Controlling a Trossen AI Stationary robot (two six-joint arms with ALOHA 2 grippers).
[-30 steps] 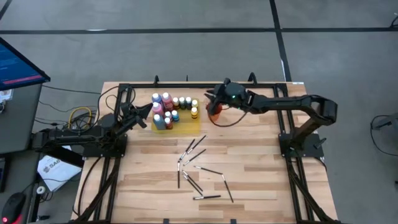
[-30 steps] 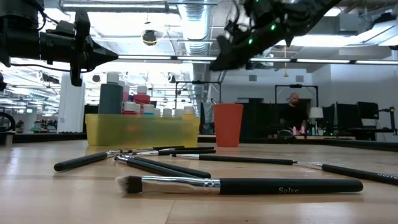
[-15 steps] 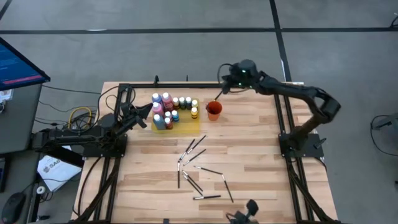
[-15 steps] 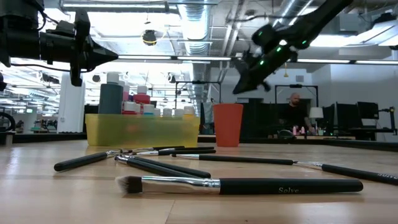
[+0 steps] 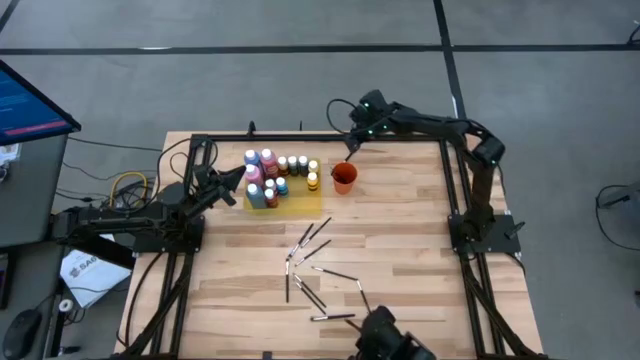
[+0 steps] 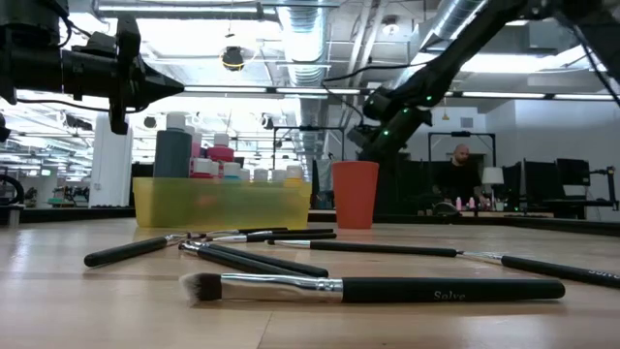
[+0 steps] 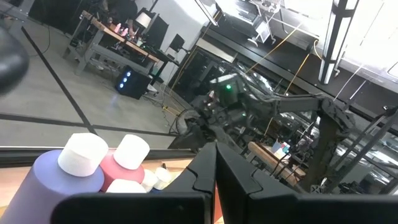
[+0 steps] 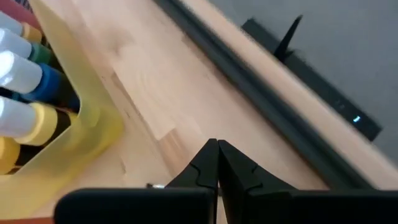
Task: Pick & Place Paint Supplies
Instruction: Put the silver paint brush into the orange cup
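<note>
On the left, my left gripper [image 5: 238, 178] is parked just beside the yellow tray [image 5: 296, 205], fingers clenched on nothing, exactly where it sat a second ago. The paint bottles [image 5: 268, 172] stand packed in that tray, pink and blue ones at its left end and smaller darker and yellow ones toward the right. Nearer me, in the middle of the table [image 5: 420, 260], the brushes [image 5: 320, 268] lie scattered and well apart from the tray, none of them shifted. Right of the tray stands the orange cup [image 5: 344, 178]. The real change is my right gripper [image 5: 354, 143]: a second ago it hovered right over that cup with its fingers partly open; now it has come down close to the cup's rim and closed completely, apparently on a thin brush handle. I think it dropped a brush into the cup, though the overhead view is too coarse to confirm one inside. The loose brushes are what's left.
</note>
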